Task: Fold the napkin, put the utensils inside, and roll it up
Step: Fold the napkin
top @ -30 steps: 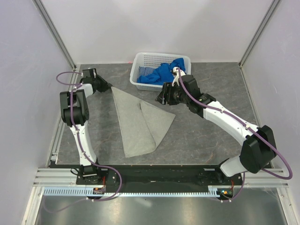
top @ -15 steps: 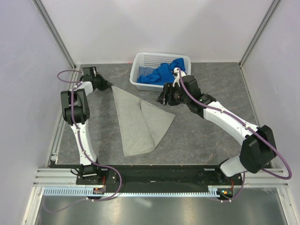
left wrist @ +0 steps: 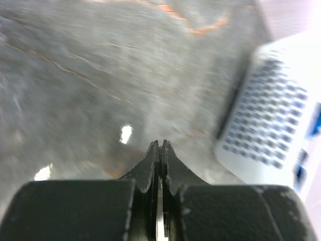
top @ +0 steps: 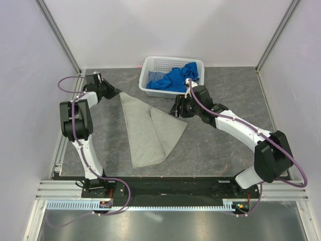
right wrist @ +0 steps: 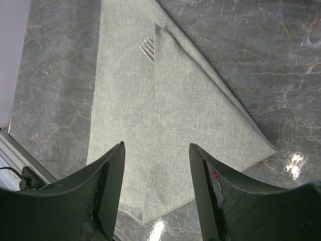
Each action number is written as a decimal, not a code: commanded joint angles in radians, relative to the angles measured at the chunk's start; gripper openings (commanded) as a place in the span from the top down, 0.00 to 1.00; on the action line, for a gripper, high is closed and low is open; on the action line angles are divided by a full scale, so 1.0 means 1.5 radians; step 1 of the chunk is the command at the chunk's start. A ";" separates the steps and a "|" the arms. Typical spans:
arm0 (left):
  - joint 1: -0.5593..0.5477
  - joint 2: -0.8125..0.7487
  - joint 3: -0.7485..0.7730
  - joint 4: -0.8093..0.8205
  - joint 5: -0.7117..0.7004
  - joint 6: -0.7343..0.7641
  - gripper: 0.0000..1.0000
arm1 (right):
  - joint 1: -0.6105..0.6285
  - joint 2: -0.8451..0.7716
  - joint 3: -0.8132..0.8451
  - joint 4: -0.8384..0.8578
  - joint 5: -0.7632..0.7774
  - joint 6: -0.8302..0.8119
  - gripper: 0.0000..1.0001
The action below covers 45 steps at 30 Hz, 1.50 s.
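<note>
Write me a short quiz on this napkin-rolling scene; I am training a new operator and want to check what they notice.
1. True or false: the left tool and the right tool are both open.
2. Which part of the fork shows in the right wrist view? A: the tines, poking out from under a folded flap of the napkin. B: the handle alone. C: the whole fork, lying on bare table.
3. What lies in the basket?

Key: 1: false, the left tool is shut on the napkin's corner and only the right tool is open. 2: A. 3: blue cloths.
</note>
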 commanded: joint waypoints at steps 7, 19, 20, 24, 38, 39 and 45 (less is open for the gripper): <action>-0.074 -0.190 -0.108 0.108 0.043 -0.051 0.98 | -0.005 -0.036 -0.065 0.043 0.003 0.023 0.39; -0.267 -0.241 -0.163 0.163 0.007 -0.095 0.98 | -0.005 -0.130 -0.173 0.049 0.049 0.055 0.39; -0.275 -0.242 -0.168 0.167 0.006 -0.095 0.98 | -0.004 -0.136 -0.180 0.048 0.049 0.059 0.38; -0.324 -0.243 -0.182 0.177 -0.011 -0.088 0.98 | -0.004 -0.168 -0.212 0.048 0.057 0.066 0.39; -0.413 -0.229 -0.209 0.221 0.005 -0.072 0.98 | -0.004 -0.228 -0.251 0.033 0.078 0.079 0.39; -0.422 -0.227 -0.207 0.221 0.004 -0.071 0.98 | -0.004 -0.231 -0.251 0.033 0.085 0.080 0.39; -0.453 -0.195 -0.209 0.227 -0.011 -0.067 0.98 | -0.004 -0.242 -0.255 0.028 0.104 0.092 0.39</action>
